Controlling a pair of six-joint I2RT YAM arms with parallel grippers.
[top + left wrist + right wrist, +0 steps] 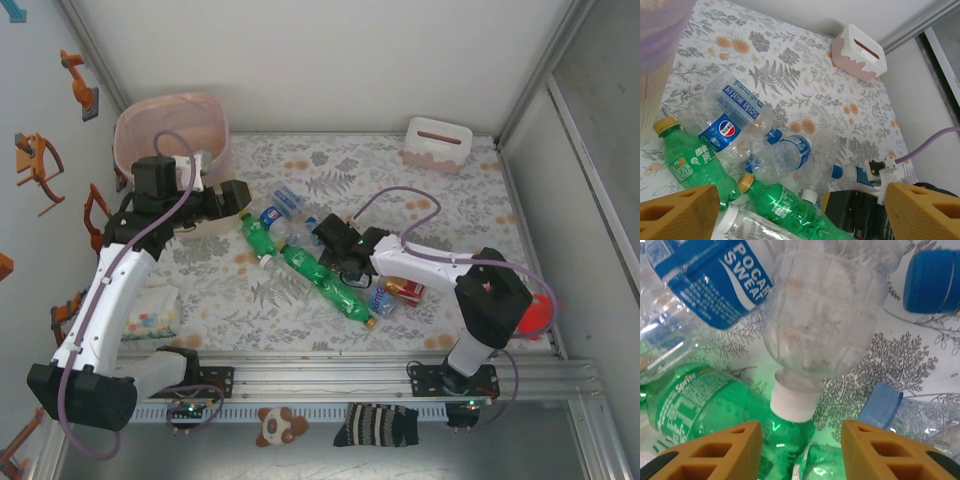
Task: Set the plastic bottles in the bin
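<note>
Hanging by the bin (pixel 200 100), the left claw (pixel 800 189) is wide open. The right claw (pixel 800 425) is open over a clear bottle (pixel 825 325).

Bottles (pixel 320 272) piled — right pincer (pixel 322 238) perhaps touching

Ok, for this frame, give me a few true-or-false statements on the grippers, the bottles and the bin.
1. The left gripper is open with nothing between its fingers. True.
2. The bin stands in the far right corner. False: it stands far left; the white slotted box is far right.
3. The clear bottle ahead of the right gripper has a white cap. True.
4. The right gripper is clamped on a bottle. False: its jaws stand apart, gripping nothing.
5. The plastic bottles lie heaped on the table. True.
</note>
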